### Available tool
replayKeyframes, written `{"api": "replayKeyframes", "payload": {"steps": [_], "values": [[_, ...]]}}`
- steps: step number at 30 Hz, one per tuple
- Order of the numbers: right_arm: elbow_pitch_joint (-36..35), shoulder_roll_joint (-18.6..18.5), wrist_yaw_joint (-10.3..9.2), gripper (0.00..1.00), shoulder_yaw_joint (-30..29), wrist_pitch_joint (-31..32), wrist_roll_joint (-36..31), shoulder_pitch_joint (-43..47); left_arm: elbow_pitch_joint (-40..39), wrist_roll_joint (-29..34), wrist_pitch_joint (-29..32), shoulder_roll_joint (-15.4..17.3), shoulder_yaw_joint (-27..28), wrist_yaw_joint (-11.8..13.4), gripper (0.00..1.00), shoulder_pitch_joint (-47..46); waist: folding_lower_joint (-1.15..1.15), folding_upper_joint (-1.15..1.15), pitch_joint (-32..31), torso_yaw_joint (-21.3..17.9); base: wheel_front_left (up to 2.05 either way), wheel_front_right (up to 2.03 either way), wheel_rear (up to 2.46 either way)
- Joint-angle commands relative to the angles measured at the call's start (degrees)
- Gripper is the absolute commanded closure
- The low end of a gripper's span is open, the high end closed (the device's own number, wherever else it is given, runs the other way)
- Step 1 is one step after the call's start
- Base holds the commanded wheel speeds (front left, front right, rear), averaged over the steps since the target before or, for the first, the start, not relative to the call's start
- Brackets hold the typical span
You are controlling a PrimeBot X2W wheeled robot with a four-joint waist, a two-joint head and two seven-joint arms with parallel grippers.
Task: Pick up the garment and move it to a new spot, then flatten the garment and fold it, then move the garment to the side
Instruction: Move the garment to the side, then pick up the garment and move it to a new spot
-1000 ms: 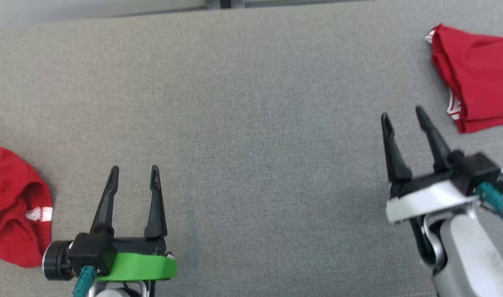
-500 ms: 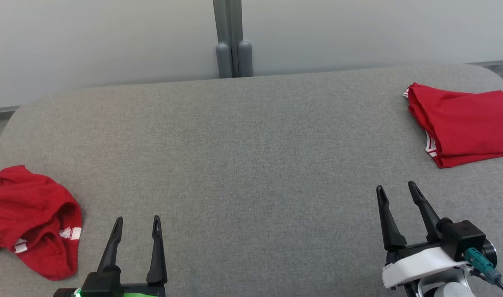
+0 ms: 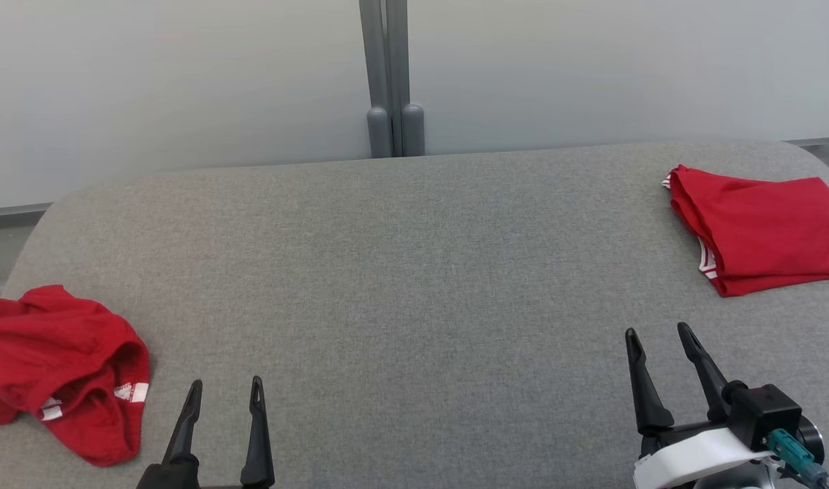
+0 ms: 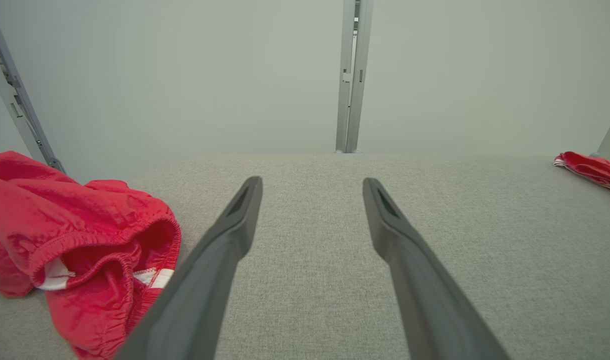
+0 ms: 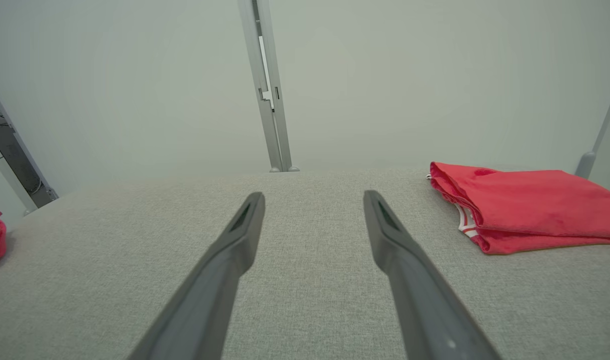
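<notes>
The left gripper (image 3: 225, 382) and right gripper (image 3: 658, 330) are held spread and empty over the gray table's (image 3: 414, 272) near edge. A crumpled red garment (image 3: 61, 367) is seen at the near left, a folded red garment (image 3: 761, 227) at the far right.

Bright, even light; soft shadows; sharp.
</notes>
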Motion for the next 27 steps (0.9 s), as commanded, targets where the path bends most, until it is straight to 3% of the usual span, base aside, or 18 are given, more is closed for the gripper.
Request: {"api": "replayKeyframes", "payload": {"steps": [1, 27], "values": [[-0.3, 0.1, -0.11, 0.0, -0.2, -0.1, -0.4, 0.9, 0.0, -0.3, 0.0, 0.0, 0.3, -0.1, 0.0, 0.7, 0.01, 0.0, 0.0, 0.0, 0.0, 0.0, 0.0], [0.1, 0.5, -0.11, 0.0, -0.2, -0.1, 0.0, 1.3, -0.2, 0.7, 0.0, 0.0, 0.6, 0.1, 0.0, 1.0, 0.01, 0.0, 0.3, -0.1, 0.0, 0.0, 0.0]]}}
